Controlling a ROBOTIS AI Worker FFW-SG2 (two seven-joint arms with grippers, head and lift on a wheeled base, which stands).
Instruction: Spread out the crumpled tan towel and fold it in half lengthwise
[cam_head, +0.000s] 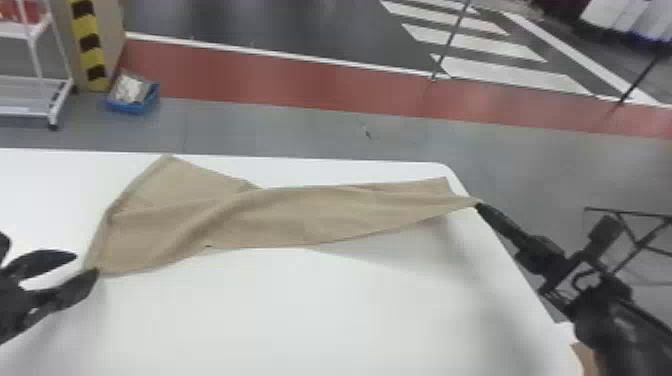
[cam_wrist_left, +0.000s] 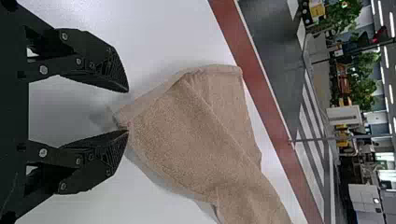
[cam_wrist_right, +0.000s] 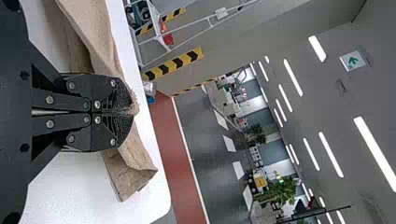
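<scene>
Black left gripper (cam_head: 86, 265), fingers apart, empty; towel's near-left corner (cam_wrist_left: 124, 117) right at its mouth, contact unclear. Tan towel (cam_head: 300, 215) on white table (cam_head: 300, 315), long axis running left to right, twisted partway, wider left end fanned away from that gripper. Right gripper (cam_wrist_right: 133, 112) clamped on the right-hand corner, by the table's right edge. Left arm is nearer the loose corner; likely next: pinch it, then undo the twist.
</scene>
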